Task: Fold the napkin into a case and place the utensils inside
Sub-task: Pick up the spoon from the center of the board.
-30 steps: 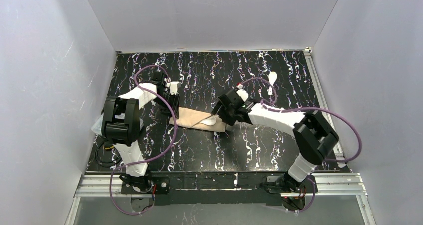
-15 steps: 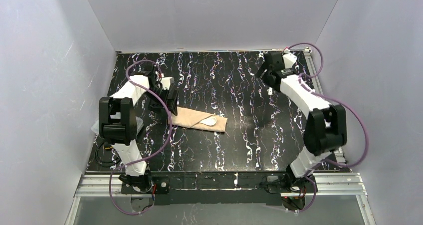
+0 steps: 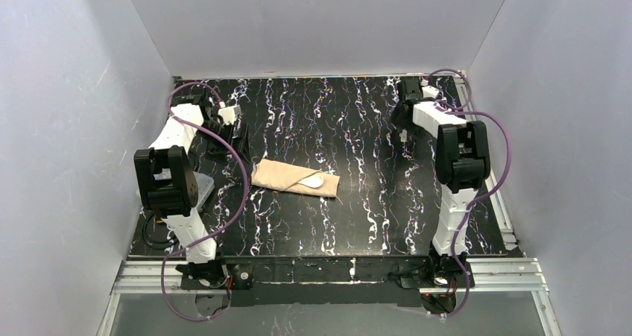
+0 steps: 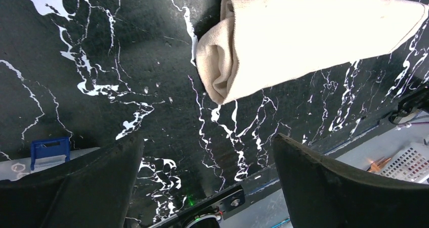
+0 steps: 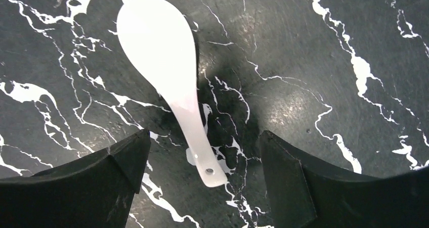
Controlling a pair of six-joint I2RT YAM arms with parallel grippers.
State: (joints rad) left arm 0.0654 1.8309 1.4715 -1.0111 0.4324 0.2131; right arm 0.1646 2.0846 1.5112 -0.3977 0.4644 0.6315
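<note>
The beige napkin (image 3: 287, 176) lies mid-table, folded into a long narrow case (image 4: 308, 33); its rolled end faces the left wrist camera. One white utensil (image 3: 314, 180) shows its oval bowl at the case's right end. A second white spoon (image 5: 161, 51) lies flat at the far right of the table. My right gripper (image 5: 203, 137) is open just above it, a finger on each side of the handle end, touching nothing. My right gripper (image 3: 405, 117) hides most of that spoon from above. My left gripper (image 4: 208, 137) is open and empty, back from the case's left end, at the far left (image 3: 238, 136).
A clear plastic box (image 3: 200, 188) sits at the table's left edge beside the left arm, its blue part (image 4: 49, 151) near my left finger. The metal rail (image 3: 328, 270) runs along the near edge. White walls close the back and both sides.
My right arm swung from the napkin's right end to the far-right spoon. My left gripper opened, let go of the napkin's left end and drew back to the far left.
</note>
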